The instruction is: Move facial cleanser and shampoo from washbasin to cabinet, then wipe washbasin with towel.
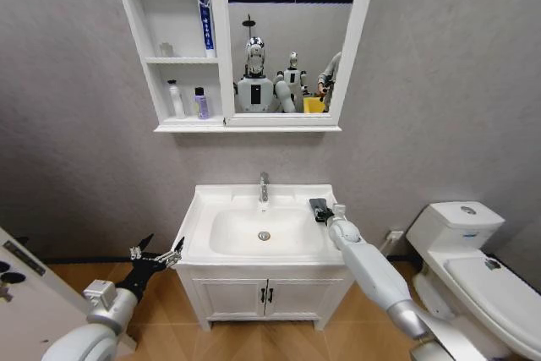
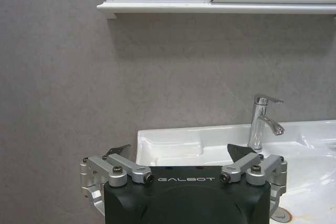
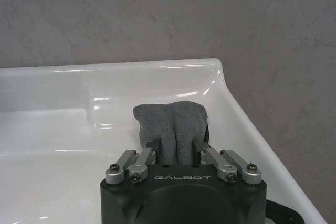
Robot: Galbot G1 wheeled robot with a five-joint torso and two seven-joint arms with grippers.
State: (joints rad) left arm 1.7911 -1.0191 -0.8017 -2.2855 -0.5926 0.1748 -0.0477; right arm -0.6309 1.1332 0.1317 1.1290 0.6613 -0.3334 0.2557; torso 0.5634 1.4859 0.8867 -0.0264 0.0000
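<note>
The washbasin [image 1: 201, 213] stands below the cabinet [image 1: 135, 14]. On the cabinet's lowest shelf stand a white bottle [image 1: 176, 99] and a purple bottle [image 1: 201, 103]; I cannot tell which is the facial cleanser and which the shampoo. On the basin's right rear rim lies the dark grey towel [image 1: 318, 206], and my right gripper [image 1: 325, 214] is closing on it. The right wrist view shows the towel [image 3: 173, 124] bunched between that gripper's [image 3: 175, 153] fingers. Raised above the basin's height, by the basin's left front corner, my left gripper [image 1: 157, 254] stands open with nothing in it; it shows open [image 2: 178, 153] in the left wrist view too.
A chrome tap [image 1: 264, 187] rises at the basin's back centre. A blue tube [image 1: 205, 23] stands on the cabinet's middle shelf. A white toilet [image 1: 473, 251] sits to the right. The vanity doors [image 1: 266, 296] are shut below the basin.
</note>
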